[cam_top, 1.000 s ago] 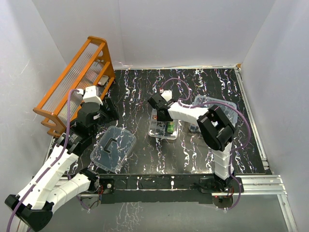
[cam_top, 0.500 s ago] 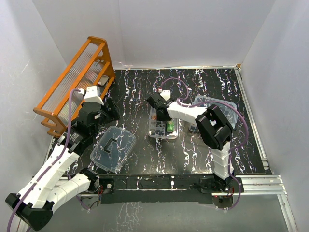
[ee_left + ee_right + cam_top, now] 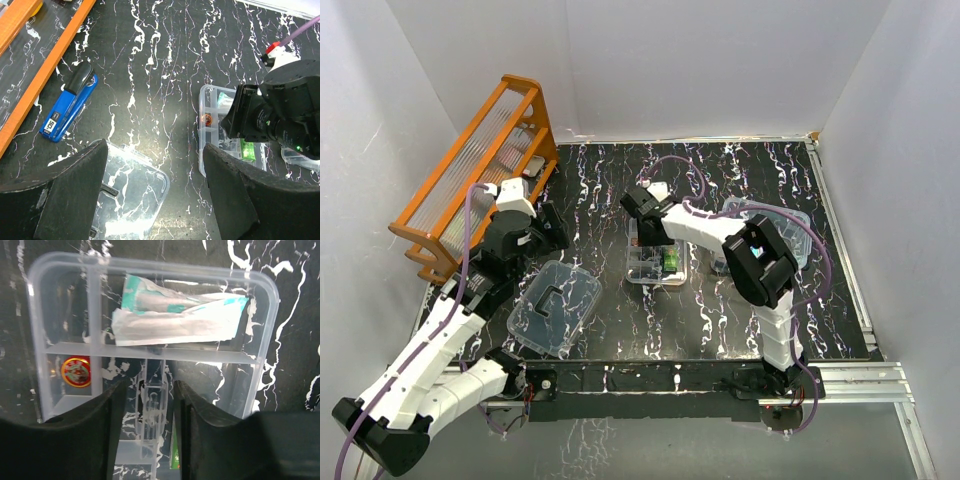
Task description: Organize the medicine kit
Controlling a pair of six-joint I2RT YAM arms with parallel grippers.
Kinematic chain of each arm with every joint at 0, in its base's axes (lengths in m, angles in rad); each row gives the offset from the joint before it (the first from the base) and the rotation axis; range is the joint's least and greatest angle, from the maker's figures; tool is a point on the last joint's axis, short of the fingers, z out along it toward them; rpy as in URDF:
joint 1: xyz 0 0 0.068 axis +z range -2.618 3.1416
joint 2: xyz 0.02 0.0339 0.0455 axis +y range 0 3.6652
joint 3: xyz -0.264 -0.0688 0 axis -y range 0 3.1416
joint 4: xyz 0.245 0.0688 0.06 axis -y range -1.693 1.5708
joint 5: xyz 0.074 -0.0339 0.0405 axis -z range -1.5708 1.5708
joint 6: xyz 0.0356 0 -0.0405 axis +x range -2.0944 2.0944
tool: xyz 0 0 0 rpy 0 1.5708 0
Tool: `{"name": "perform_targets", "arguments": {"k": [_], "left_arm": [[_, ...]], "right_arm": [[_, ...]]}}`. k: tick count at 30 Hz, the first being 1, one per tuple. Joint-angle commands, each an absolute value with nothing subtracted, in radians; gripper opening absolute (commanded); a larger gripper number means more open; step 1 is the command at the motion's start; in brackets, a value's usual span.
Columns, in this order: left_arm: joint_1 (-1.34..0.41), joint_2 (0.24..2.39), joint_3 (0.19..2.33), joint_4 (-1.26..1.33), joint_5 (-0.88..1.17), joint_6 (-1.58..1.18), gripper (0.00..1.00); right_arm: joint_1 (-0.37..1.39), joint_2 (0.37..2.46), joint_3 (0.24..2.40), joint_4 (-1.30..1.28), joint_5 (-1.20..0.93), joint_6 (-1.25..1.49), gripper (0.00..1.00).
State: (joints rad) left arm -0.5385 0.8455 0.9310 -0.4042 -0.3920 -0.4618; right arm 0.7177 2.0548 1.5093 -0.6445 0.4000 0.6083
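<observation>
The right tool [image 3: 150,397] is spread around the centre grip [image 3: 151,412] of the tray [image 3: 271,315]; it is letting go. The left tool [image 3: 155,187] is spread, empty.

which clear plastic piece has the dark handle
The lid lying at the front left; the compartmented tray in the middle and the box on the right have none.

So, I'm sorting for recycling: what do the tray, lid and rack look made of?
Tray: clear, glossy hard plastic, it seems; the marbled table shows through and its walls catch glare. Lid: the same clear plastic, with a dark, likely plastic handle. Rack: orange frame, possibly painted wood, holding ribbed clear panels.
</observation>
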Motion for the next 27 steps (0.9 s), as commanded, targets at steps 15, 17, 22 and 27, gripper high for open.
{"name": "perform_targets", "arguments": {"k": [15, 17, 22, 27], "left_arm": [[-0.535, 0.870, 0.896, -0.352, -0.300, -0.440, 0.77], [-0.535, 0.874, 0.889, -0.326, -0.242, -0.428, 0.78], [-0.534, 0.905, 0.888, -0.269, -0.034, -0.402, 0.79], [-0.534, 0.941, 0.890, -0.246, 0.082, -0.391, 0.79]], "right_arm": [[0.330, 1.413, 1.343, -0.724, 0.562, 0.534, 0.52], [0.219, 1.353, 1.282, -0.724, 0.593, 0.535, 0.52], [-0.018, 1.233, 1.145, -0.726, 0.588, 0.580, 0.63], [-0.101, 1.166, 1.032, -0.709, 0.445, 0.620, 0.73]]}}
